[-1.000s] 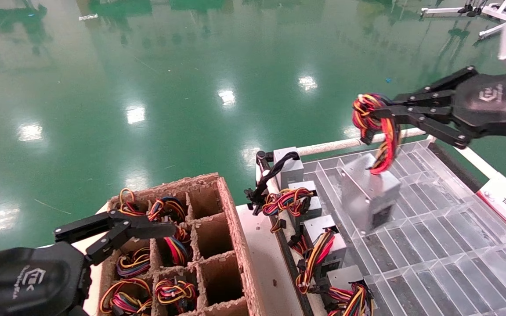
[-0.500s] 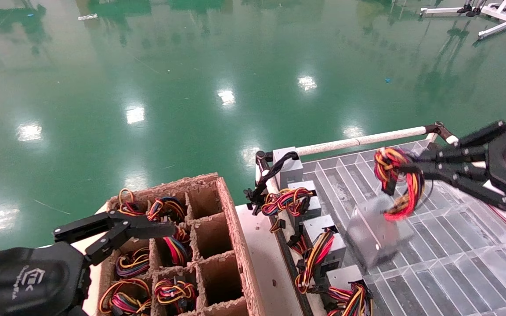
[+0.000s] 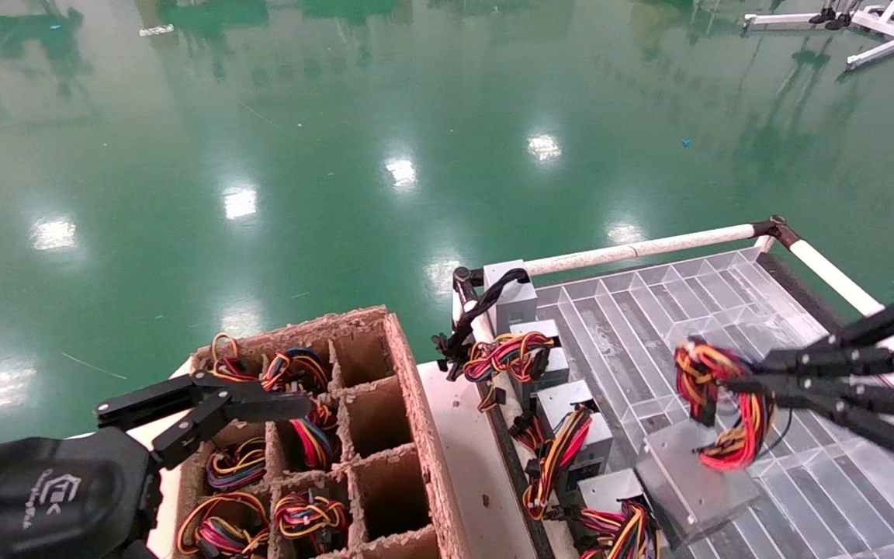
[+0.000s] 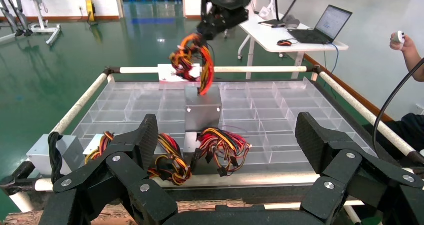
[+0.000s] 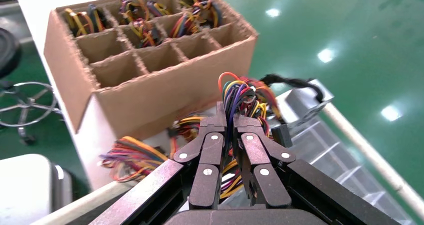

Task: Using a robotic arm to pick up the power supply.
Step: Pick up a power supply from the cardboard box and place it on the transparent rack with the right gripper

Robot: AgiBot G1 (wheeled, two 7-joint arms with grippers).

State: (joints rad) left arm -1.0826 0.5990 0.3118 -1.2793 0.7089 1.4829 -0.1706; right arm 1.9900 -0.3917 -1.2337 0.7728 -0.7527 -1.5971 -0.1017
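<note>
My right gripper is shut on the red, yellow and black wire bundle of a grey power supply. The box hangs tilted from its wires, low over the near part of the clear tray; whether it touches the tray I cannot tell. In the right wrist view the fingers pinch the wires tightly. The left wrist view shows this power supply dangling under the right gripper. My left gripper hovers open over the cardboard box, holding nothing.
A cardboard box with divided cells holds several wire bundles. More power supplies line the tray's left edge. A white rail borders the tray. A person and a desk with a laptop lie beyond.
My right gripper has come down and nearer with the power supply, from high above the tray's far part to low over its near part. The left arm has not moved.
</note>
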